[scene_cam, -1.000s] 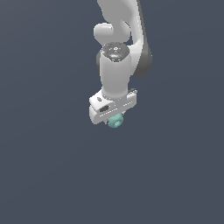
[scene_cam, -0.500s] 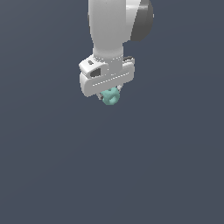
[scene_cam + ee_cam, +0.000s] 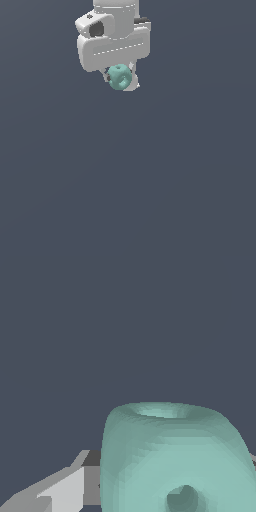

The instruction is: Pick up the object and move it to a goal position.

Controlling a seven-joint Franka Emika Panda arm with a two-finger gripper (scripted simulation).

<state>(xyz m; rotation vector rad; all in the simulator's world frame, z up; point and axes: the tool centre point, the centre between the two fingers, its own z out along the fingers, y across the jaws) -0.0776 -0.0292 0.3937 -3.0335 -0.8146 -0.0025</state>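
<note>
In the ext. view you've got the white arm coming in from the top edge, w/ the wide wrist housing a bit toward that view's left of center; the dark camera block sits on the housing's left end. Just under the housing, the tool (image 3: 120, 79) is clamped on the object (image 3: 120, 76), a small teal-green rounded lump w/ dimples, much smaller than the housing above it. One white finger (image 3: 133, 83) shows behind and to the ext. view's right of the object, touching it; the other finger is mostly hidden, only a dark bit visible at the object's left edge. Object is up high in the frame, w/ nothing but flat dark blue-grey backdrop below and around it; you can't tell a surface apart from backdrop here. In the wrist view the object (image 3: 172, 456) fills much of the frame close to the lens: rounded teal faces, one shallow dimple on the far face, one deeper hole on the near face. A grey-white finger (image 3: 65, 491) shows beside it, running up against its side; the opposite finger is nearly all hidden by the object, just a sliver at the frame edge.
</note>
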